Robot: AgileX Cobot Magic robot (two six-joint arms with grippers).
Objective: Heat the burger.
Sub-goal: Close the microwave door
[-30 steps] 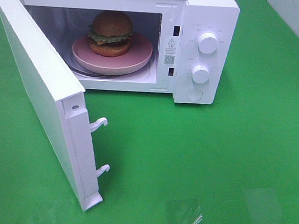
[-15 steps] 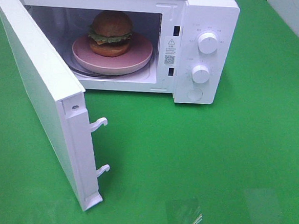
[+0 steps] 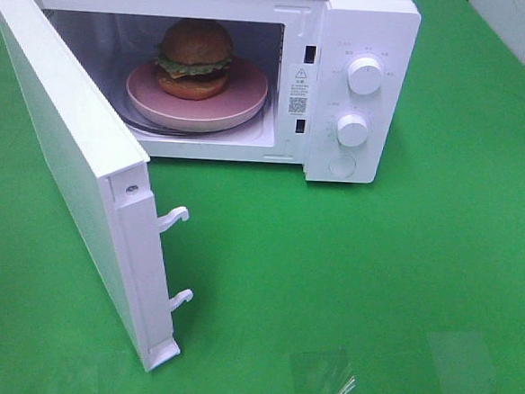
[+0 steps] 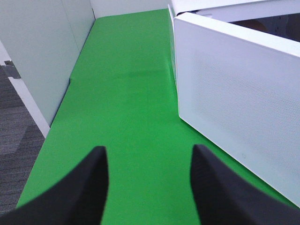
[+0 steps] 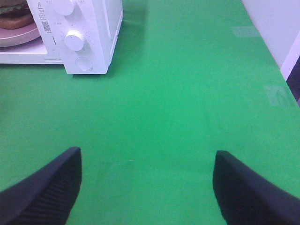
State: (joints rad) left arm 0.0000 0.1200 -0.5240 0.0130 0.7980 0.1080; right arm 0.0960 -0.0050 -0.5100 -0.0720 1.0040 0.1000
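**Nothing stirs in a second as burger waits behind an open door**

Nothing has shifted in the high view over the past second. The round burger with golden-brown bun and green lettuce (image 3: 195, 59) sits on its round pink plate (image 3: 247, 101) inside the boxy white microwave (image 3: 365, 24). The microwave's white door (image 3: 75, 166) hangs wide open over the green table cloth (image 3: 374, 277), its two white latch hooks (image 3: 176, 216) exposed. Neither arm shows in this view.

From the left wrist, the left gripper (image 4: 149, 157) hovers just beside the door's perforated outer face. Its black fingers (image 4: 89, 187) are parted, with nothing between them.

From the right wrist, the right gripper (image 5: 147, 159) hangs well apart from the oven, jaws spread wide and empty, facing a white round dial (image 5: 75, 40) on the control panel. The burger peeks in at the frame's edge.

Closing the door looks to be the step in hand. It would likely go best as a push on the outer face near the free edge, following the hinge's arc until both hooks seat. Only then would a dial be worth turning.
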